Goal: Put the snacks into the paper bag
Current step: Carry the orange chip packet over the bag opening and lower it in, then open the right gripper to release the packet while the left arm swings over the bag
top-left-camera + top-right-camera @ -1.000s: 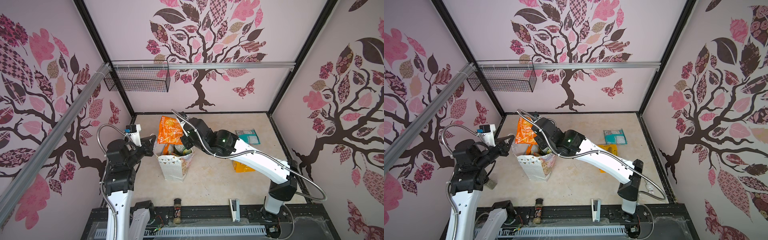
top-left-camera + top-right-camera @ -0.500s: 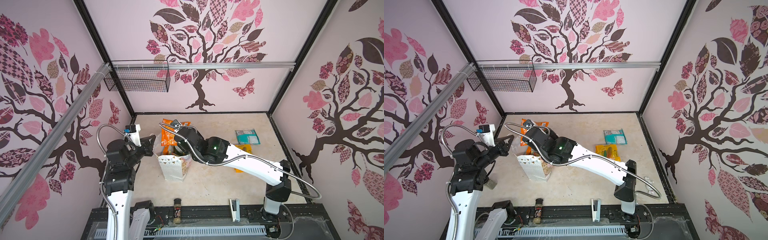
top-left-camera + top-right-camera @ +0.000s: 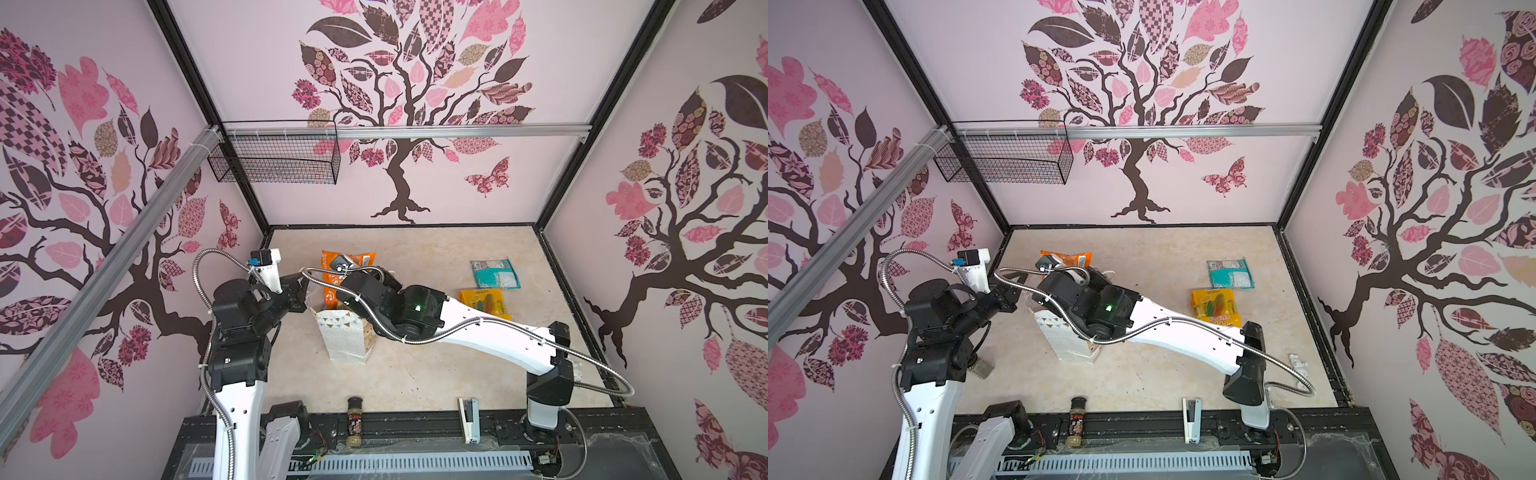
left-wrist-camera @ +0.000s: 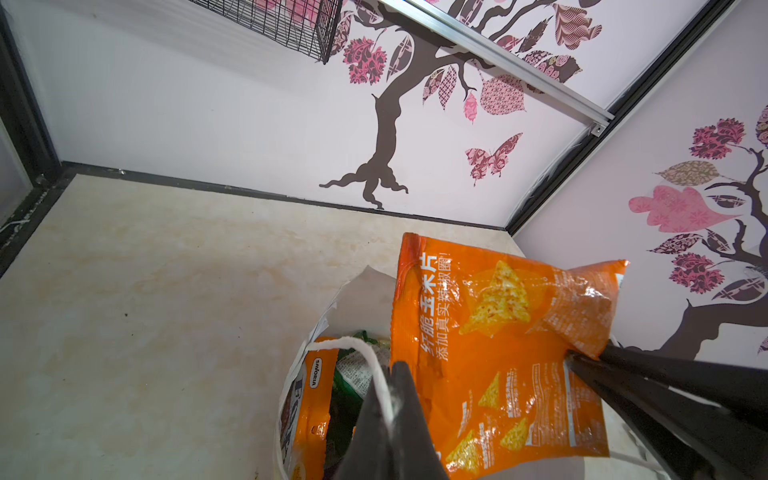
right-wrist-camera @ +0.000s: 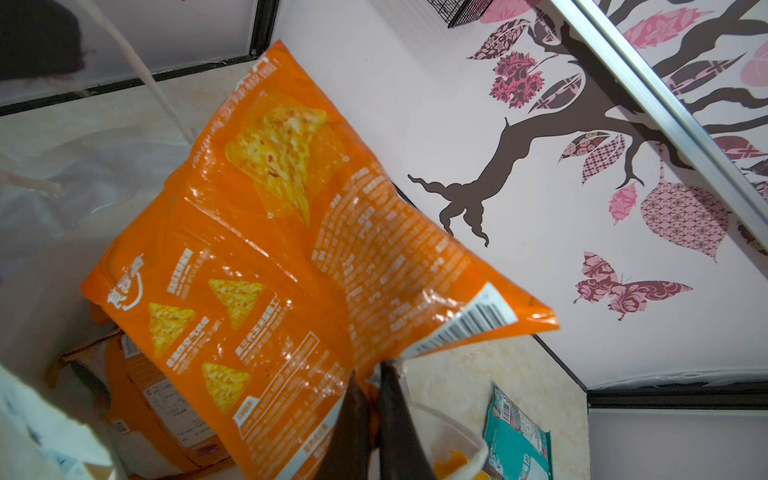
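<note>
Paper bag (image 3: 347, 337): it stands upright on the bench (image 3: 415, 374), left of centre, with its mouth open.

Contents, seen from my left wrist view: a second orange packet (image 4: 309, 399) lies against the near wall, with a green packet (image 4: 351, 374) beside it. What lies deeper I cannot tell.

Left claw (image 4: 392, 370): pressed together on the bag's cord handle (image 4: 357, 345) — the white cord runs between the fingers, at the side of the mouth.

Right claw (image 5: 376, 374): pinching the orange packet (image 5: 270, 257) midway along one edge, next to its barcode. The packet hangs tilted over the bag. Its lower end is down inside the mouth, and its upper part stands clear above the rim.

Outside the bag, on the bench to the right: a teal packet (image 3: 495, 274) lies flat toward the back wall, and a yellow packet (image 3: 484, 303) lies just in front of it. My right arm partly covers the yellow one.

At the front edge: a spice jar (image 3: 355, 419) and a white stapler (image 3: 469, 419), well apart — both are outside the bag.
</note>
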